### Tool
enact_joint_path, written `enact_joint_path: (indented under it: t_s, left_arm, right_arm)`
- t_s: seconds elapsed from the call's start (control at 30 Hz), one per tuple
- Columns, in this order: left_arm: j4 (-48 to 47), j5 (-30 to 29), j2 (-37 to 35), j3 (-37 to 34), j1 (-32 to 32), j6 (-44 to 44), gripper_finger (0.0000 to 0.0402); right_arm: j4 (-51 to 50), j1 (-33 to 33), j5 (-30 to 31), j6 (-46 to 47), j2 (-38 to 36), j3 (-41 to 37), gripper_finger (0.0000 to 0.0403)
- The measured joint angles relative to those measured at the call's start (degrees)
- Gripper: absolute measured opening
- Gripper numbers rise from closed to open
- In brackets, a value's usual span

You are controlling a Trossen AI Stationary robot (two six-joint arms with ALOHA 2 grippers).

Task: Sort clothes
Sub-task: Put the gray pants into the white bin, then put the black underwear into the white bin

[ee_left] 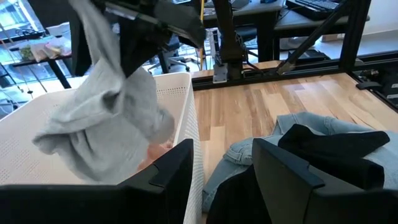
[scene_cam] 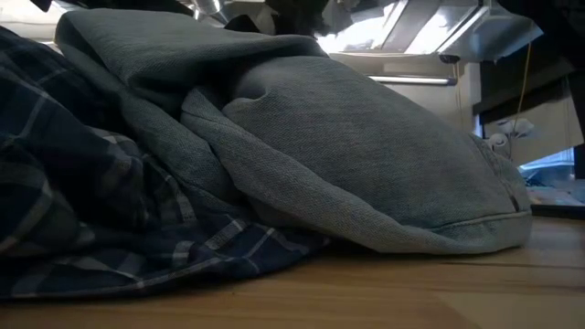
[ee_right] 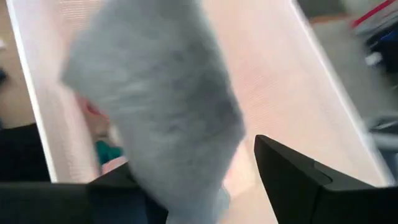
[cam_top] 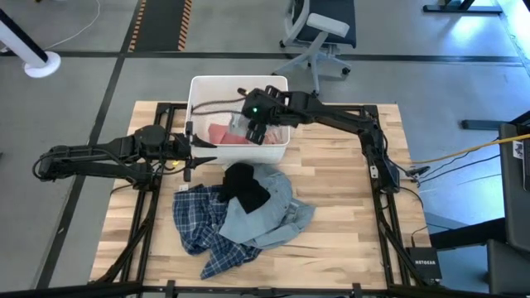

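Sorting is judged partly done: pink (cam_top: 222, 135) and teal (ee_right: 107, 151) pieces already lie in the white bin (cam_top: 197, 91), while the plaid shirt (cam_top: 199, 223), the grey-blue piece (cam_top: 265, 211) and the black piece (cam_top: 246, 187) remain heaped on the table (cam_top: 348, 207), near of the bin. The right gripper (cam_top: 255, 132) hangs over the bin, jaws parted, with a light grey garment (ee_left: 102, 118) hanging directly below it; whether it still grips it cannot be told. The left gripper (ee_left: 221, 180) waits open just left of the bin, holding nothing.
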Motion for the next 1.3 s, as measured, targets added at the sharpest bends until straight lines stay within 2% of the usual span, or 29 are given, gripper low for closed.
enact_joint_path:
  t_s: [0.13, 0.3, 0.5, 0.7, 0.93, 1.13, 1.3]
  left_arm:
    - [0.0, 0.0, 0.0, 0.0, 0.0, 0.0, 0.0159]
    - [0.0, 0.0, 0.0, 0.0, 0.0, 0.0, 0.0159]
    - [-0.6, 0.0, 0.0, 0.0, 0.0, 0.0, 0.0159]
    - [-1.8, 0.0, 0.0, 0.0, 0.0, 1.0, 0.0159]
    - [-0.4, 0.0, 0.0, 0.0, 0.0, -0.4, 0.0159]
    - [-0.2, 0.0, 0.0, 0.0, 0.0, -0.5, 0.0159]
    - [-0.1, 0.0, 0.0, 0.0, 0.0, -0.7, 0.0159]
  right_arm:
    - [-0.7, -1.6, -5.1, 2.0, 0.0, 0.0, 0.0222]
    - [-0.7, -1.6, -2.6, 2.6, 0.0, 0.0, 0.0223]
    - [-1.5, -0.2, -4.4, 0.3, 0.0, 0.0, 0.0223]
    - [-4.1, 6.9, -4.5, -1.7, 0.0, 0.0, 0.0223]
    - [-4.2, 17.1, 1.1, -5.6, 0.0, 0.0, 0.0223]
    - [1.1, 24.5, 5.0, -6.3, 0.0, -4.6, 0.0223]
    - [8.9, 27.9, 7.0, -7.4, 0.0, -10.5, 0.0223]
